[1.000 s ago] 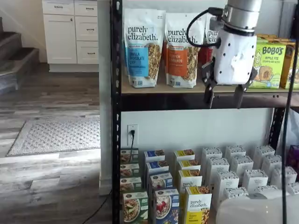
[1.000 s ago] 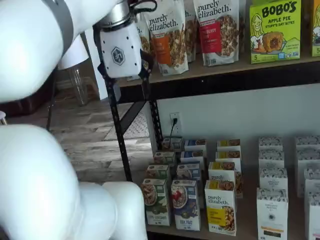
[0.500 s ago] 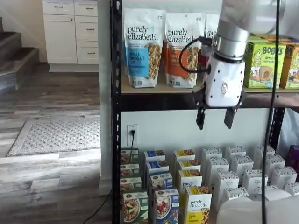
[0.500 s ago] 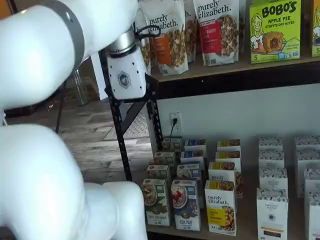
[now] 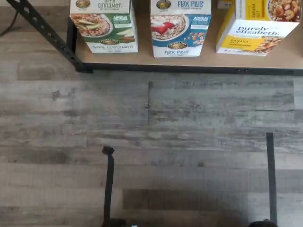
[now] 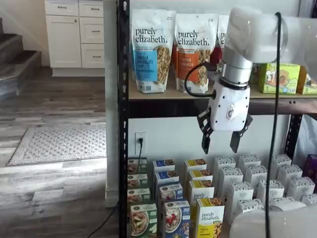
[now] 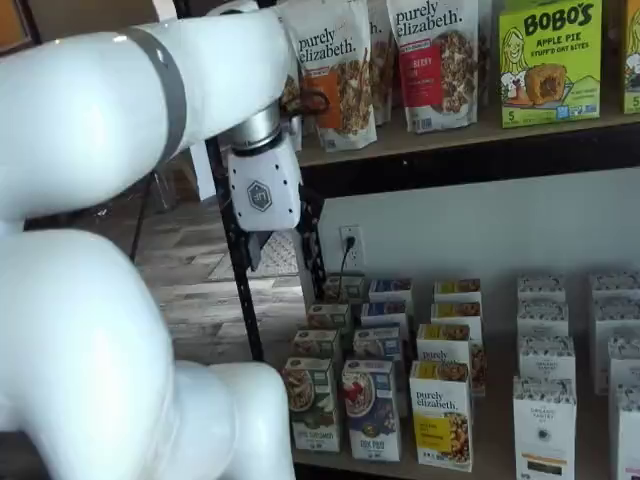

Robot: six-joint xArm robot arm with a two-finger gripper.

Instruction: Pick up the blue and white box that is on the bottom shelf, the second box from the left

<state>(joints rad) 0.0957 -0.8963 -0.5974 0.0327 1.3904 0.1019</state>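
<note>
**A:** Standing where it was a second ago, the blue and white box (image 6: 176, 218) is at the front edge of the bottom shelf (image 5: 189, 60), untouched. In both shelf views it sits between the green-fronted box (image 6: 143, 219) and the yellow-fronted box (image 6: 210, 217), close beside each.

**B:** So what has changed?

**A:** The gripper (image 6: 218, 143). A second ago it hung level with the edge of the wooden board tier (image 6: 168, 95) where the granola bags (image 6: 151, 49) stand. Now it has dropped below that board and shifted toward the rack's black post (image 6: 123, 119), so it hangs in front of the bare wall above the rows of boxes.

**B:** And the fingers?

**A:** Released. A clear gap shows between the two black fingers (image 6: 205, 142), and nothing is in them.

**B:** How close is it to the target?

**A:** Well apart, I judge; it is high above the box. The wrist view looks down on the grey plank floor (image 5: 151, 142) just in front of the shelf, with the blue and white box in the middle of the three front boxes. That suggests the arm is lining up on the right column but must descend much further and then move in toward the shelf before any grasp.
</note>
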